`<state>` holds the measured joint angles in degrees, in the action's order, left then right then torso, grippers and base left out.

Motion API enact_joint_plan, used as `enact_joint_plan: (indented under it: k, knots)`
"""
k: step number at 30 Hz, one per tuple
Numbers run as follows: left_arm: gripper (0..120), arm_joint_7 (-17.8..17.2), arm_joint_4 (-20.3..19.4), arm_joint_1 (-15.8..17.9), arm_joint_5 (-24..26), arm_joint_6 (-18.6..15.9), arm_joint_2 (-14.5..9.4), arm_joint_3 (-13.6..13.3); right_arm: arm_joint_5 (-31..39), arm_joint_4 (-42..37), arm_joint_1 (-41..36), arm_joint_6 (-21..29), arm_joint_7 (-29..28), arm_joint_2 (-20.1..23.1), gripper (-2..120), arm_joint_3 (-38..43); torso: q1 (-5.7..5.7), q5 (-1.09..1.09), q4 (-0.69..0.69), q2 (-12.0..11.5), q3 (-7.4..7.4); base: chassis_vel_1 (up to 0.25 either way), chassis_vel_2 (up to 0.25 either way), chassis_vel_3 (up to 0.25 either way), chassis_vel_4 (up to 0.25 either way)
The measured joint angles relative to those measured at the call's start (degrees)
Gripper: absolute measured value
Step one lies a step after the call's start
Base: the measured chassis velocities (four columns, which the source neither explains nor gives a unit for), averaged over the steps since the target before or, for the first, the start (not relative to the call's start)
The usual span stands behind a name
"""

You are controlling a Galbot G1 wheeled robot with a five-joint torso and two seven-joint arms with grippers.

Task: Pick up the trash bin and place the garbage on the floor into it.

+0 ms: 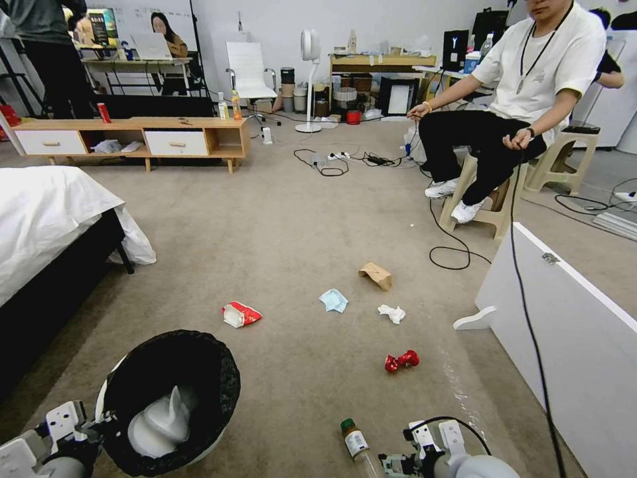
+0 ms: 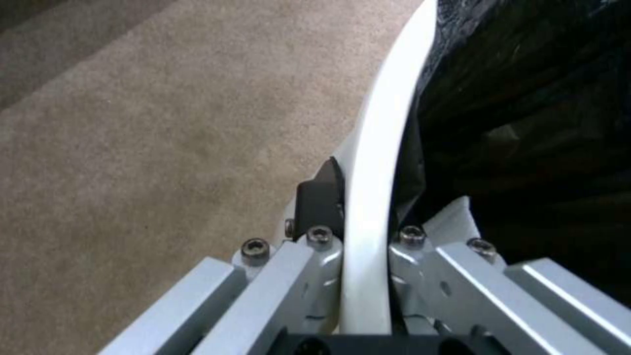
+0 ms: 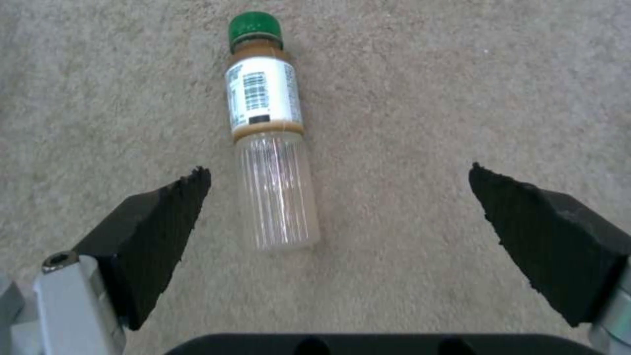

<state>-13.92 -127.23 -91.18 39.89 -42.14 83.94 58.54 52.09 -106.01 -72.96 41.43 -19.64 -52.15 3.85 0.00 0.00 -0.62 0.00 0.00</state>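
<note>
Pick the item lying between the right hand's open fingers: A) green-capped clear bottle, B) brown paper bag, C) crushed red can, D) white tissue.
A: the right wrist view shows the green-capped clear bottle lying on the carpet between the fingers of the open right hand, untouched.

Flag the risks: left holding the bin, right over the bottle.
1. The right gripper is open, but the green-capped bottle lies off-centre, near one finger; closing could roll it away.
2. The left gripper pinches only the trash bin rim; the bin may tilt or slip.
3. The black bag sits by that pinch and could snag.
</note>
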Motion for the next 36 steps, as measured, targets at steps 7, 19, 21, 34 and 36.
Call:
enact_joint_plan:
  k: [7, 19, 21, 34, 36]
  knots:
    - [2, 0.06, 0.27, 0.06, -0.19, 0.0, -0.14, 0.05, -0.09, 4.51, 4.23, -0.93, 0.27, -1.48, 100, -3.28, 0.0, 0.0, -0.01, 0.0, 0.0, 0.0, 0.0, 0.0, 0.0]
    - [2, 0.19, 1.45, 0.33, -0.39, 0.0, -0.59, -0.02, -0.33, 12.83, 10.51, -2.47, 0.29, -4.5, 100, -9.09, 0.0, 0.0, 0.0, 0.0, 0.0, 0.0, 0.0, 0.0, 0.0]
    - [2, 0.19, 1.7, 0.44, -0.39, 0.0, -0.72, -0.03, -0.4, 13.88, 11.2, -2.66, 0.29, -4.99, 100, -9.99, 0.0, 0.0, 0.0, 0.0, 0.0, 0.0, 0.0, 0.0, 0.0]
    - [2, 0.21, 2.52, 0.98, -0.26, 0.0, -1.19, -0.07, -0.5, 18.89, 13.69, -3.4, 0.63, -8.23, 100, -13.43, 0.0, 0.0, 0.0, 0.0, 0.0, 0.0, 0.0, 0.0, 0.0]
    - [2, 0.21, 2.54, 0.99, -0.25, 0.0, -1.19, -0.05, -0.55, 19.2, 13.79, -3.44, 0.64, -8.46, 100, -13.69, 0.0, 0.0, 0.0, 0.0, 0.0, 0.0, 0.0, 0.0, 0.0]
